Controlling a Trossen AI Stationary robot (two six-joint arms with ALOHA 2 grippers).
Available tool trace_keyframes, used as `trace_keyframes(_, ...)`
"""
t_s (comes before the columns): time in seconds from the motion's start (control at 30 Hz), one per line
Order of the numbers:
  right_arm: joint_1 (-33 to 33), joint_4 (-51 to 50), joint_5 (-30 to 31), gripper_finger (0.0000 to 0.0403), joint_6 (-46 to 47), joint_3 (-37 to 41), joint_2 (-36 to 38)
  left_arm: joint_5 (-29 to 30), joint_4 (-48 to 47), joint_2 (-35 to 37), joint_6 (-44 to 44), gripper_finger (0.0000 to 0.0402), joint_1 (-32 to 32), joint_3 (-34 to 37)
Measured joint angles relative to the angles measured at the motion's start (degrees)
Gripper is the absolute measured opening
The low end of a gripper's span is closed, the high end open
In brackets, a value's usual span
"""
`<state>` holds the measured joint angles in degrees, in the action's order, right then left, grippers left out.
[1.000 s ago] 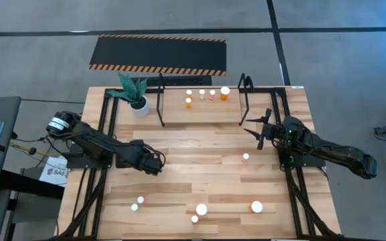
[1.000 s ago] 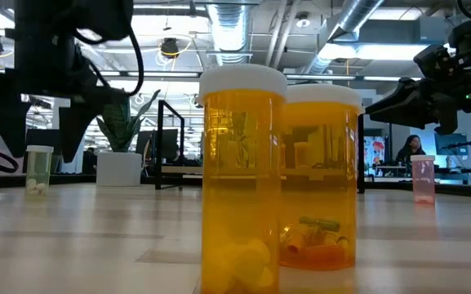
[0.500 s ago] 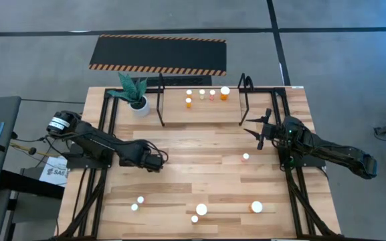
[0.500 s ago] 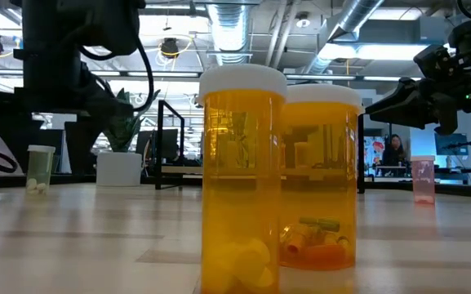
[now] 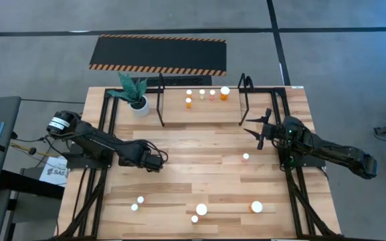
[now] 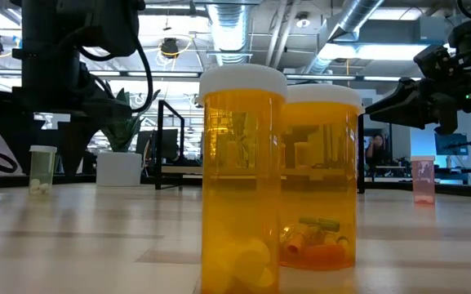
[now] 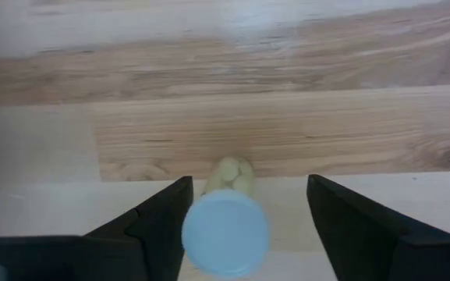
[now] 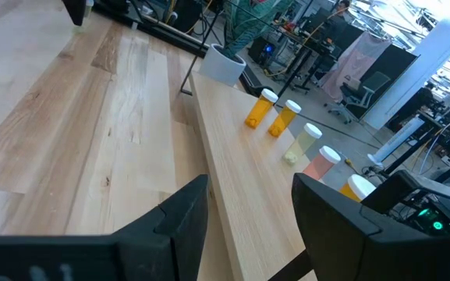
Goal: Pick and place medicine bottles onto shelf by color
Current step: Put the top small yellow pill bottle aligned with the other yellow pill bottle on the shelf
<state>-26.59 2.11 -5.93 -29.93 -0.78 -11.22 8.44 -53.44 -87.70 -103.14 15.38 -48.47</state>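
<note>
Left hand (image 7: 244, 226) hanging spread around white-capped pale bottle (image 7: 225, 232) on table (image 7: 287, 133), fingers (image 7: 158, 226) not visibly touching. Right hand (image 5: 259, 130) hovering parted, empty, near shelf (image 5: 245, 90).

Above us we see silver ceiling ducts (image 6: 357, 24) and round hanging lamps (image 6: 168, 47); below, grey concrete floor (image 5: 340, 60) carries a black hazard-striped mat (image 5: 158, 55). Far back, perhaps desks, and a grey office chair (image 8: 361, 87).
</note>
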Motion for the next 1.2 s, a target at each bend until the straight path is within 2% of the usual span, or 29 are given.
trace_keyframes(0.33, -0.02, 0.0, 0.0, 0.0207, 0.0, 0.0, 0.0, 1.43, -0.19, 0.0, -0.12, 0.0123, 0.0, 0.0)
trace_keyframes(0.5, 0.0, 0.0, 0.0, 0.0207, 0.0, 0.0, 0.0, 2.3, 0.46, 0.0, -2.33, 0.0084, -0.02, 0.0)
trace_keyframes(0.6, 0.0, 0.0, 0.0, 0.0207, 0.0, 0.0, 0.0, 3.61, 1.66, 0.0, -3.04, 0.0078, -0.31, 0.0)
trace_keyframes(0.73, -0.02, 0.0, 0.0, 0.0207, 0.0, 0.0, 0.0, 3.27, 2.63, -0.02, -0.12, 0.009, -2.44, -1.09)
trace_keyframes(1.07, -0.02, 0.02, 0.0, 0.0207, 0.0, 0.0, 0.0, 0.81, 5.42, -0.02, 17.65, 0.0089, -12.58, -6.5)
trace_keyframes(1.2, -0.01, 0.01, 0.0, 0.0207, 0.0, 0.0, 0.0, 0.84, 6.51, -0.52, 20.92, 0.0089, -15.58, -8.26)
